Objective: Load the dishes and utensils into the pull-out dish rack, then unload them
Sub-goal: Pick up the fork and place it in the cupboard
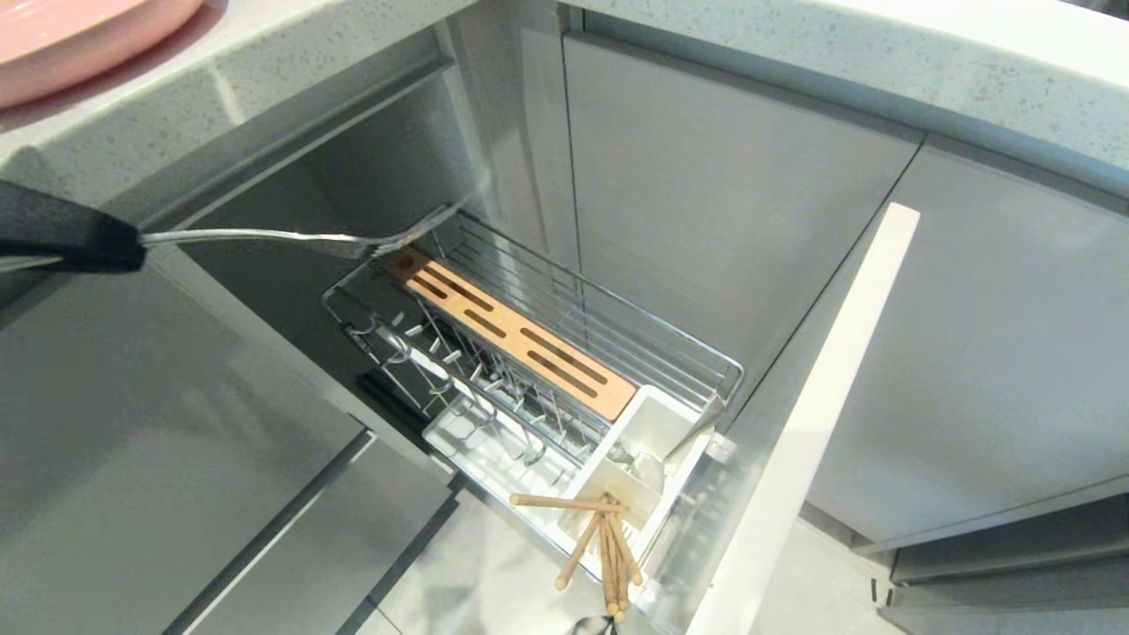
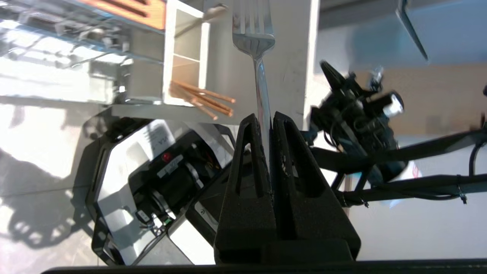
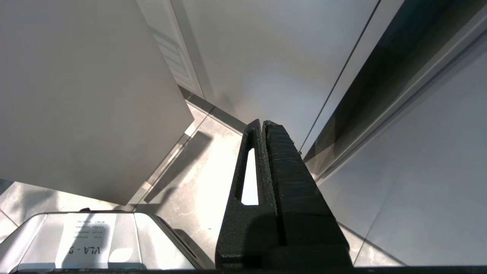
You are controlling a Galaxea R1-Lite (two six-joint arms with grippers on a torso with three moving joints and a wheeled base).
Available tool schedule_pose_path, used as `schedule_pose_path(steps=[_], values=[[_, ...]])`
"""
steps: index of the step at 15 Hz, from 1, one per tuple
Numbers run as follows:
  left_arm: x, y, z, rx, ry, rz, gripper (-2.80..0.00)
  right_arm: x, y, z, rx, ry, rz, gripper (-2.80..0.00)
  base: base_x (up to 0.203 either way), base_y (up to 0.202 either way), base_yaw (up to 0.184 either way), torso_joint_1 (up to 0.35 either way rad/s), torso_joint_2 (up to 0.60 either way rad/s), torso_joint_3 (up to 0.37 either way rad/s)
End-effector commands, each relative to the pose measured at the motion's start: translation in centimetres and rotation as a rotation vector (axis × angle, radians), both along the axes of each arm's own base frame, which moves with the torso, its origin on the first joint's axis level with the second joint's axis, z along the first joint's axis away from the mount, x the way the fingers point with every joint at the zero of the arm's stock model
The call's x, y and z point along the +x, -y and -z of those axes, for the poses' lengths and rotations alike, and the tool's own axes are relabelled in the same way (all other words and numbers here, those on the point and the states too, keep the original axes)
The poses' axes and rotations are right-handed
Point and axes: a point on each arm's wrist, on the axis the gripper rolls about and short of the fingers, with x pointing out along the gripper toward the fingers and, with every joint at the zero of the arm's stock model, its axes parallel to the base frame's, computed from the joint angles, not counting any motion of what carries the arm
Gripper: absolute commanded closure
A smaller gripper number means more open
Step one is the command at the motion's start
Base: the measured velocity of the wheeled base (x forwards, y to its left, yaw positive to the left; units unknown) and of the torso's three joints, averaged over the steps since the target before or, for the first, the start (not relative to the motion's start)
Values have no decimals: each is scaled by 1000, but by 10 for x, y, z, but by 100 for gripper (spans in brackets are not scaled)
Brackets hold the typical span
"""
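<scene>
Left tool (image 2: 266, 118) clamped tight on the fork (image 1: 291, 236) handle, tines over the dish rack (image 1: 529, 353).

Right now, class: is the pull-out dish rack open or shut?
Open. The dish rack is pulled out from the cabinet, its wire basket, wooden strip and white utensil box exposed, with chopsticks in the box.

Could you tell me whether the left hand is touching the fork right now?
Touching. The left wrist view shows the left hand with both fingers pressed against the fork handle, no gap either side.
</scene>
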Motion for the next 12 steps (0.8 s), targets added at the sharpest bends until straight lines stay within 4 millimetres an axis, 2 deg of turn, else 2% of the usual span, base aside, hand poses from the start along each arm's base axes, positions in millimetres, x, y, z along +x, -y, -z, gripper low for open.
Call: schedule_pose_path(steps=[1,4,7,9,12], values=[[12,12,3,10,-22,52,0,0,0,0,0,-1,-1,0,0,0,0,0,0,0],[27,31,8,39,-33,104,0,0,0,0,0,-1,-1,0,0,0,0,0,0,0],[42,62,20,137,-56,116,0,0,0,0,0,-1,-1,0,0,0,0,0,0,0],[53,85,31,222,-80,67,0,0,0,0,0,-1,-1,0,0,0,0,0,0,0],[68,104,41,244,-113,24,0,0,0,0,0,-1,-1,0,0,0,0,0,0,0]])
